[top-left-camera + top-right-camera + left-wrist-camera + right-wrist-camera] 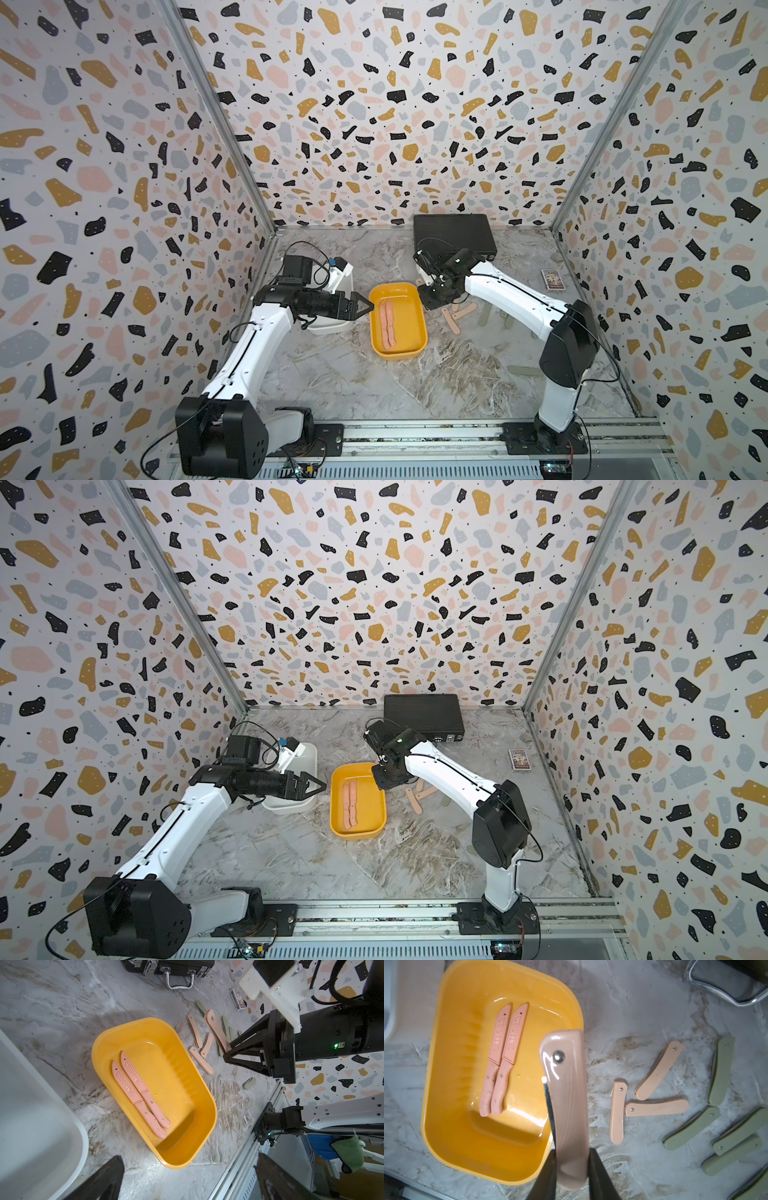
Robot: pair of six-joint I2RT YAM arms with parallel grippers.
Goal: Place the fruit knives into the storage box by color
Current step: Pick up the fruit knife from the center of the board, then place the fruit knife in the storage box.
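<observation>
In both top views we find the mustard-yellow rounded plastic tub (409,328) mid-way across the marble-patterned tabletop (332,386), with two salmon-pink sheathed knives (388,324) lying side by side in it. The white plastic tub (330,328) sits near it, partly under the left arm. The left fingers (369,306) stand wide apart and hold nothing, close to the yellow rim. The right wrist hangs over the tub's far corner, near the black briefcase (453,232), and hides its own fingers here. In the left wrist view the right fingers (245,1065) are clamped on one end of a salmon-pink folded knife (216,1026), which is held clear of the tabletop. Below it, other pink folded knives (200,1059) and sage-green folded knives (201,1006) lie loose beside the yellow tub. In the right wrist view the held knife's riveted end just reaches the yellow rim, and the loose ones lie well off to the side. We judge the step in hand to be carrying this pink knife to the yellow tub. Next, we think, the arm must shift further over the tub's floor, come lower and part the fingers. The green knives would then be left for the white tub.
</observation>
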